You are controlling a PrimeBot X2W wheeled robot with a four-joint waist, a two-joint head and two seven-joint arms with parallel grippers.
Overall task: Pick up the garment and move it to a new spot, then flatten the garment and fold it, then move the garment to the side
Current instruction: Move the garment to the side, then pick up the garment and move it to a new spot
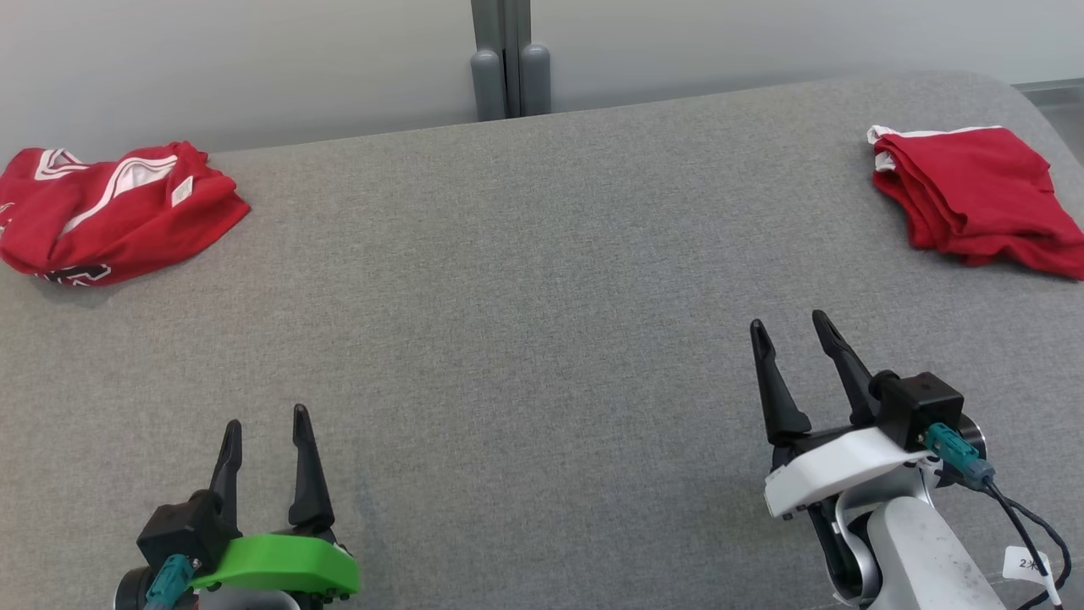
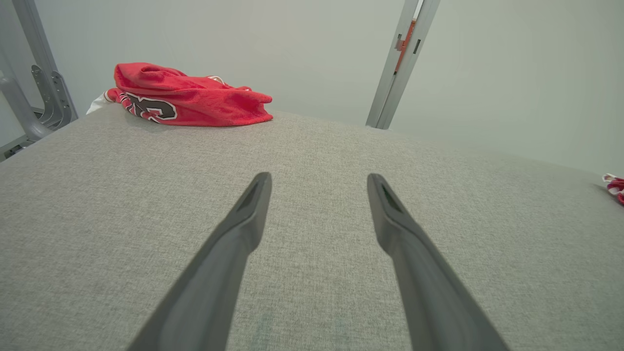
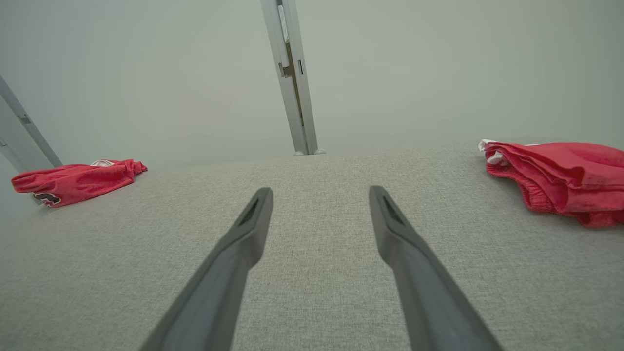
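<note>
A crumpled red garment (image 1: 110, 212) with white trim and a black-and-white print lies at the far left of the grey fabric surface (image 1: 542, 296); the left wrist view shows it (image 2: 190, 100) ahead and to the left. A second red garment (image 1: 982, 199), folded, lies at the far right and appears close on the right in the right wrist view (image 3: 560, 170). My left gripper (image 1: 266, 417) is open over the near left of the surface, nothing between its fingers. My right gripper (image 1: 788, 320) is open at the near right, well short of the folded garment.
A grey metal post (image 1: 511, 59) stands behind the far edge at the middle, against a pale wall. The surface curves down at its far right corner (image 1: 1029, 102). A metal frame (image 2: 34, 92) stands past the left edge.
</note>
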